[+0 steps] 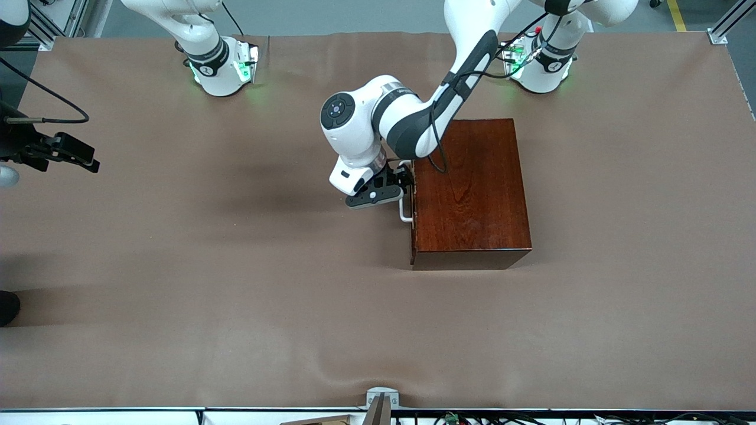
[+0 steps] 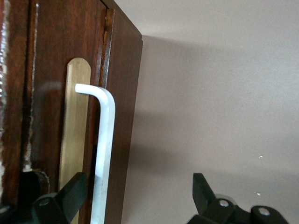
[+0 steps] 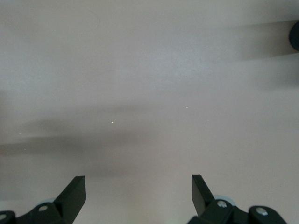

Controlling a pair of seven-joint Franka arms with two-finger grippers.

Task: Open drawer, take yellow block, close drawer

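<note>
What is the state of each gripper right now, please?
Left gripper: open, fingers straddling the drawer's white handle, nothing held.
Right gripper: open, empty, waiting over the table.

The drawer (image 1: 413,206) is shut flush in its reddish-brown box, white handle (image 1: 404,203) outward.

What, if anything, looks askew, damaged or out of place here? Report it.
Nothing stands out. The glossy reddish-brown wooden box sits square on the brown table cover, its drawer shut. The open left gripper brackets the white bar handle; the open right gripper waits over bare cover.
</note>
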